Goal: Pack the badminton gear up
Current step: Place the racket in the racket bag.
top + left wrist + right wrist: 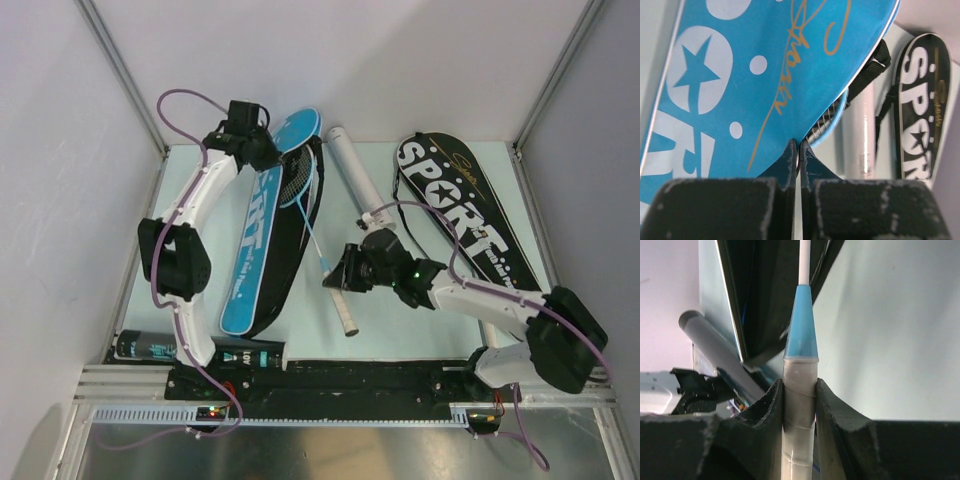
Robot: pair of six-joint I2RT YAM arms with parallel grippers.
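Clamping the racket (801, 340) by its white-wrapped handle, the right pincer (799, 386) is closed just below the blue cone, and the thin shaft runs from it into the mouth of the blue cover (262, 250), where the head lies. The left pincer (797, 148) is closed on that cover's edge near its far end. On the counter (420, 335), a tube (352, 180) lies just right of the blue cover, and the black cover (465, 215) lies beyond it at the far right.
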